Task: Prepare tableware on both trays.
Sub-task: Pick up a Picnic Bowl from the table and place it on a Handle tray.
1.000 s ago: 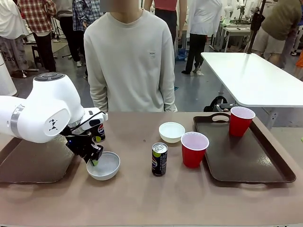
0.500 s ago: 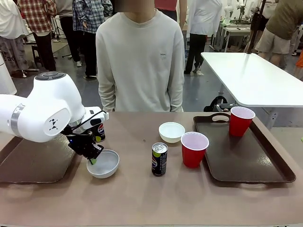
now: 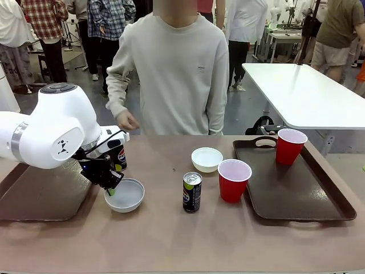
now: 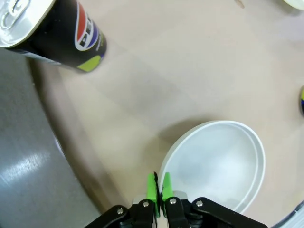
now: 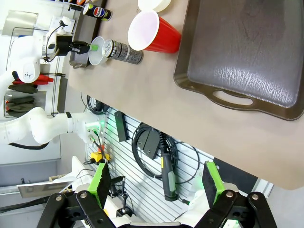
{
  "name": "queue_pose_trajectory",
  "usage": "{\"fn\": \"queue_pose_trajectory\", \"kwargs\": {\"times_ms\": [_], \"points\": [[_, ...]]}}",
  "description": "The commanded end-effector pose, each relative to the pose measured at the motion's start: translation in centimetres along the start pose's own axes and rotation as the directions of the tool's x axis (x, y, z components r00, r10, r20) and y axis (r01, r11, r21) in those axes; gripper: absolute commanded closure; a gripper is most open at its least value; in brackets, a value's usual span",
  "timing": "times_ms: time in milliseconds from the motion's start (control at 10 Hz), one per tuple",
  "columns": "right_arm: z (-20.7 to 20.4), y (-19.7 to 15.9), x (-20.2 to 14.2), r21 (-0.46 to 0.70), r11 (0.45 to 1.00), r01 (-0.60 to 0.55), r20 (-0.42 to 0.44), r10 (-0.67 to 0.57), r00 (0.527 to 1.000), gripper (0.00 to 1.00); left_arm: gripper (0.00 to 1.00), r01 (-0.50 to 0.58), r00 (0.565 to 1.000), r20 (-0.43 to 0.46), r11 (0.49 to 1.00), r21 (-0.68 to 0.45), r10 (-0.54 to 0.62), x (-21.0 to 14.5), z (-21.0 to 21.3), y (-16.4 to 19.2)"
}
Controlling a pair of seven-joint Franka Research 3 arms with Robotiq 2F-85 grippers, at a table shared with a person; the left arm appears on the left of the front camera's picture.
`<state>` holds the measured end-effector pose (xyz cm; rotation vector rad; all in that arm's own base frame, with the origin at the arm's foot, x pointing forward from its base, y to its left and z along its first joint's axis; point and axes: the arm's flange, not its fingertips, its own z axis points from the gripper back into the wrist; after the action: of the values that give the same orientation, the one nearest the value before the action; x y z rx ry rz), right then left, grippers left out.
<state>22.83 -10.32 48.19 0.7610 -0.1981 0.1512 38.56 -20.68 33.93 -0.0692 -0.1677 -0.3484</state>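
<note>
My left gripper (image 3: 110, 187) is shut on the near-left rim of a white bowl (image 3: 126, 196), low over the table beside the left tray (image 3: 40, 197). In the left wrist view the green pads (image 4: 153, 186) pinch the bowl (image 4: 218, 161) at its rim, with a Pepsi can (image 4: 52, 33) farther off. That can (image 3: 119, 157) stands just behind the gripper. A second can (image 3: 192, 192), a second bowl (image 3: 207, 159) and a red cup (image 3: 234, 180) stand mid-table. Another red cup (image 3: 291, 146) stands on the right tray (image 3: 311, 197). My right gripper (image 5: 156, 185) hangs open off the table's edge beside the right tray (image 5: 247, 52).
A person stands at the far side, one hand (image 3: 126, 121) raised near the table's edge above the left can. The middle can and cup stand close to the right tray's left rim. Bare tabletop runs along the front edge.
My left gripper's jaws closed onto the bowl's rim, and the bowl shifted slightly up and back. The person stepped to the right and brought a hand forward.
</note>
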Motion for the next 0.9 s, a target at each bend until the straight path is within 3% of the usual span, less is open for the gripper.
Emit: {"fn": "queue_pose_trajectory", "kwargs": {"times_ms": [0, 300, 800], "points": [[0.0, -0.1, 0.0, 0.006, 1.000, -0.001, 0.001, 0.001, 1.000, 0.00, 1.00, -0.081, 0.996, -0.031, 0.996, 0.029, 0.082, -1.0, 1.3, -0.2], [0.0, -0.1, 0.0, 0.006, 1.000, -0.001, 0.001, 0.001, 1.000, 0.00, 1.00, -0.065, 0.998, 0.009, 0.998, -0.020, 0.065, -4.2, 8.9, -0.1], [0.0, -0.1, 0.0, 0.006, 1.000, -0.001, 0.001, 0.001, 1.000, 0.00, 1.00, -0.018, 0.998, 0.065, 1.000, 0.018, 0.017, -5.6, 13.1, 1.0]]}}
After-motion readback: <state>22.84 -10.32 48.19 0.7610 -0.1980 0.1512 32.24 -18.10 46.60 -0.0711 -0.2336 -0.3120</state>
